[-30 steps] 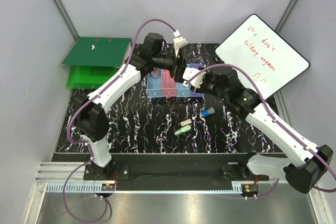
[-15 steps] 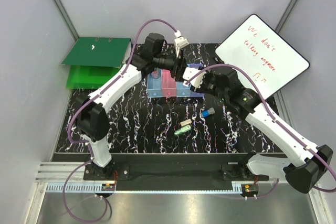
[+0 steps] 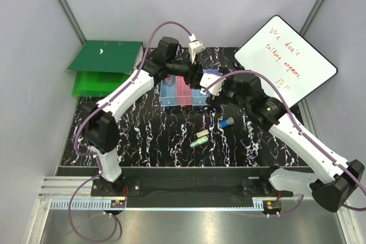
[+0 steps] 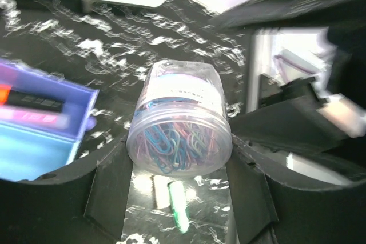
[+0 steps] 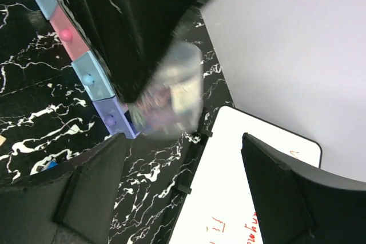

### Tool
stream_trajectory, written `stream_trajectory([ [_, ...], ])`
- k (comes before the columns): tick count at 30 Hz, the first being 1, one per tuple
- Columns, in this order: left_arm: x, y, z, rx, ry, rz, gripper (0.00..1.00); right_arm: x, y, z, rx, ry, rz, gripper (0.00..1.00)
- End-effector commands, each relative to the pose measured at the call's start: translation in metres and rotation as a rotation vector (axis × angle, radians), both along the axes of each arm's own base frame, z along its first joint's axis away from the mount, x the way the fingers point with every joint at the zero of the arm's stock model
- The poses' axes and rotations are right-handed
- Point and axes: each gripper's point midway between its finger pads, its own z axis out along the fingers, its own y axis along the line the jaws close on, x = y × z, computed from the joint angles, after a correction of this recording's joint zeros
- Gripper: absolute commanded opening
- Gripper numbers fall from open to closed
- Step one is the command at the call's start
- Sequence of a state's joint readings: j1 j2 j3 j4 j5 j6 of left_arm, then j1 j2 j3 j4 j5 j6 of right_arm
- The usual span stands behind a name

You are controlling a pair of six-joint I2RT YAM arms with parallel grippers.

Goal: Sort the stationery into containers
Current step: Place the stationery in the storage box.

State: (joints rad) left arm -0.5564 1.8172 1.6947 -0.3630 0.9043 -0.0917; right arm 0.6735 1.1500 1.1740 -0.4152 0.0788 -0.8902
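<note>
My left gripper (image 4: 178,167) is shut on a clear round jar of coloured paper clips (image 4: 179,119), held above the table beside the purple end of the containers (image 4: 51,107). In the right wrist view the same jar (image 5: 171,92) shows blurred, ahead of my right gripper (image 5: 183,187), whose fingers stand wide open and apart from it. From above, both grippers meet at the right end of the row of containers (image 3: 182,93). A blue-capped piece (image 3: 226,122), a beige piece (image 3: 202,134) and a green piece (image 3: 198,142) lie on the table nearer the bases.
A whiteboard (image 3: 286,61) with red writing leans at the back right, close to my right arm. Green binders (image 3: 106,64) lie at the back left. The table top (image 3: 143,135) is black marble-patterned.
My left gripper closed on the jar, then my right gripper opened and let go of it. Both arms stayed almost in place beside the containers.
</note>
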Motion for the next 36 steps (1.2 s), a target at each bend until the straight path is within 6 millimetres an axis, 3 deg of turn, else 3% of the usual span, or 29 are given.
stream_trajectory([
  [1,0.039,0.03,-0.006,0.134,-0.162,0.142,0.07,-0.004,-0.011,0.028,0.048,-0.082,-0.049,0.88],
  [7,0.079,0.079,-0.048,0.469,-0.323,0.275,0.03,-0.01,-0.025,0.029,0.038,-0.11,-0.074,0.88],
  [13,0.114,0.1,-0.071,0.745,-0.545,0.245,0.0,-0.012,-0.03,0.028,0.031,-0.127,-0.087,0.88],
  [26,0.141,0.092,-0.104,1.0,-0.89,-0.1,0.0,-0.013,-0.034,0.026,0.045,-0.14,-0.1,0.88],
  [36,0.152,0.102,-0.127,1.138,-0.959,-0.242,0.0,-0.014,-0.034,0.028,0.059,-0.151,-0.097,0.88],
])
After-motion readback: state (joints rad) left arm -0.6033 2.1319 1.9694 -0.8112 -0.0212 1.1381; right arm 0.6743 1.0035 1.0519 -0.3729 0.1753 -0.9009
